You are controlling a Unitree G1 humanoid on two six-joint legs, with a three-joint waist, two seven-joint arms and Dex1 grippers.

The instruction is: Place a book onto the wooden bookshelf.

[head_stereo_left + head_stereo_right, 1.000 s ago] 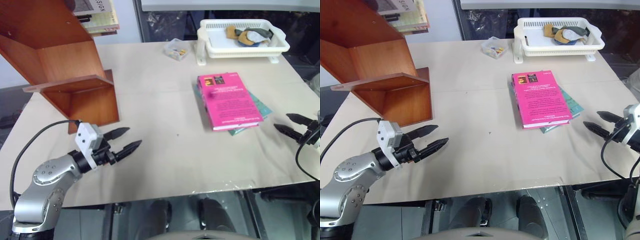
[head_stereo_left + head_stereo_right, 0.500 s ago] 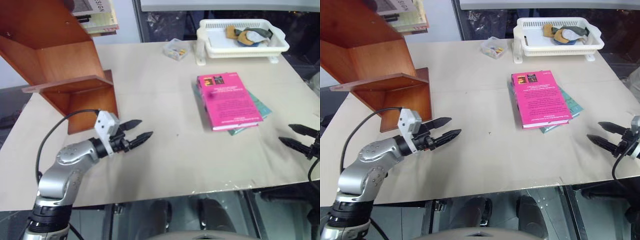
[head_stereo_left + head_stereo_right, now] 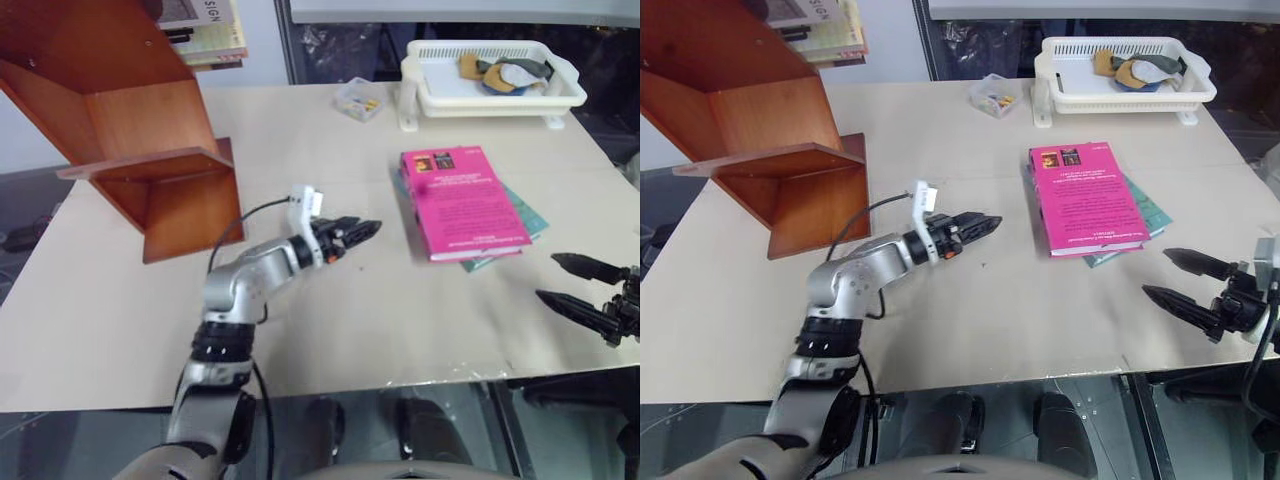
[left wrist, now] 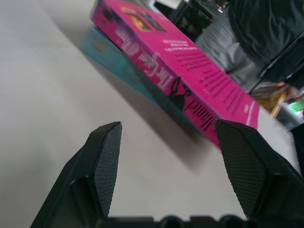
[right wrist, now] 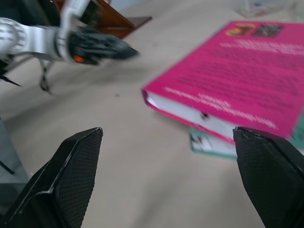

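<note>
Even, bright light; soft shadows; right wrist view blurred.

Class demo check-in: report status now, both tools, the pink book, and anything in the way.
Left tool open, empty, pointing at pink book. Right tool open, empty. Book lies flat atop teal book, untouched. Nothing between left tool and book.

The left arm of silver metal is stretched forward over the middle, and its left gripper of two black fingers (image 3: 362, 230) points level toward the robot's right, the fingers apart (nothing is between them). The right gripper of two black fingers (image 3: 1173, 278) is low at the right edge, pointing left, spread wide and empty.
</note>
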